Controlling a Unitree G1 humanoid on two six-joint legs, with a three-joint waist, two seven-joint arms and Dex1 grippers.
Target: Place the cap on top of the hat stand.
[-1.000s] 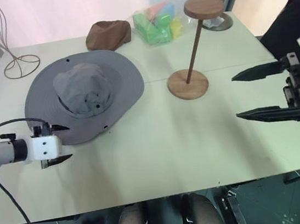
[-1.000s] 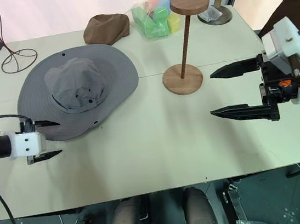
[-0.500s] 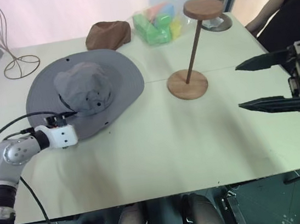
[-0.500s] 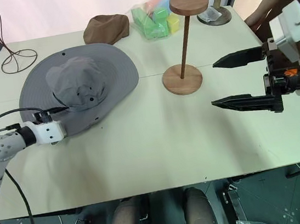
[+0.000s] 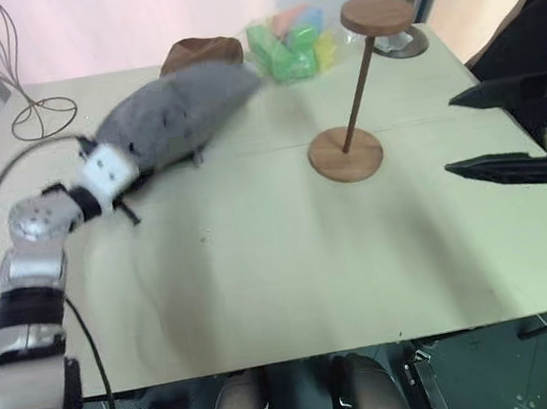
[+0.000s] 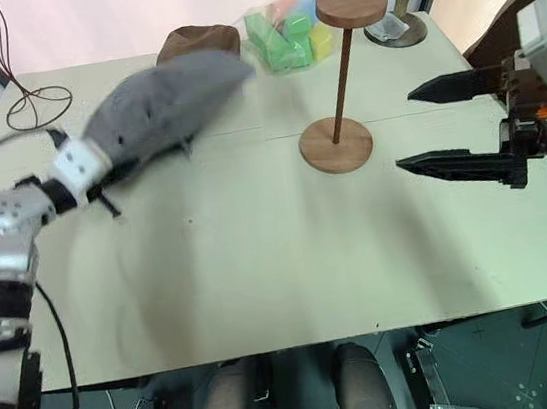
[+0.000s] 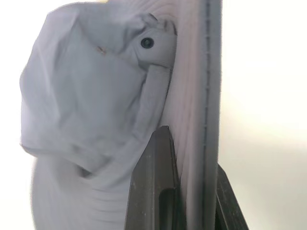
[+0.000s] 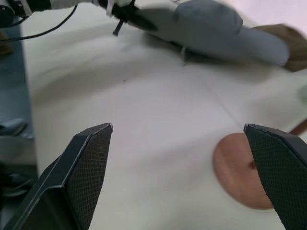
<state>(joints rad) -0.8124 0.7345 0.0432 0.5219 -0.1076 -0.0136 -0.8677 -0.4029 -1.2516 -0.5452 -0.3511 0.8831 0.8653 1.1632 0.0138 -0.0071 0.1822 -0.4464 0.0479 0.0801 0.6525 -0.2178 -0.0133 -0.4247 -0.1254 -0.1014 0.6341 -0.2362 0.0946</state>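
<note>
My left gripper (image 7: 189, 191) is pinching the brim of the cap (image 5: 176, 111), one black finger on each side of the fabric. The cap is grey, soft, wide-brimmed, with small eyelets in the crown; it hangs folded and tilted, lifted off the desk (image 5: 291, 263) over its far left part, its far edge near the small brown cap (image 5: 198, 51). The hat stand (image 5: 353, 83) is brown wood, a round base, thin pole and round top disc, upright right of centre, well apart from the cap, its top bare. My right gripper (image 5: 466, 134) is spread wide, holding nothing, over the desk's right edge near the stand's base. A clear bag (image 5: 292, 41) at the back holds green, yellow and pink blocks.
</note>
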